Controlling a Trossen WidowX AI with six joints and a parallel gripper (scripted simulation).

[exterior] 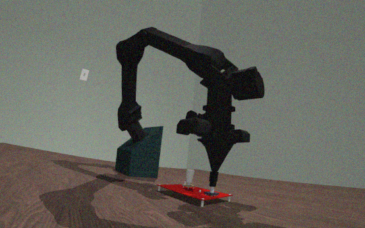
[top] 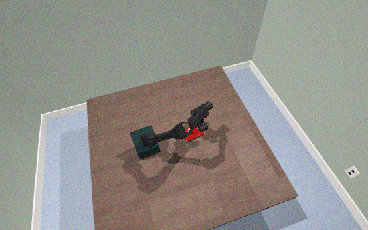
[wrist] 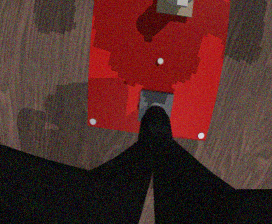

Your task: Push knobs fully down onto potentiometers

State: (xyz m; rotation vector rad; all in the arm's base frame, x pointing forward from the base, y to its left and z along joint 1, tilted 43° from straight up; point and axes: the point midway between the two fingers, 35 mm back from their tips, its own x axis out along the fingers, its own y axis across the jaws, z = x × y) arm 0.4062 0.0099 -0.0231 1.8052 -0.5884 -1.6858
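Observation:
The red circuit board (top: 196,134) (exterior: 174,188) (wrist: 209,90) stands on short white legs. My gripper (exterior: 213,185) (wrist: 156,140) is shut and empty, pointing down, its tips on or just over the top of one light knob (exterior: 212,189). Only a short part of that knob shows under the tips, just above its dark grey potentiometer (wrist: 159,95); whether it touches the potentiometer I cannot tell. The other knob (exterior: 190,177) (wrist: 182,2) is pale, stands tall and upright, and shows a gap above its beige potentiometer (wrist: 173,8), which is cut by the wrist view's top edge.
The arm's dark green base block (top: 144,149) (exterior: 145,158) stands on the wooden table (top: 129,106) (exterior: 6,171) behind the board. A small white stud (wrist: 160,61) (exterior: 200,190) sits on the board between the potentiometers. Arm shadows cross the board and table.

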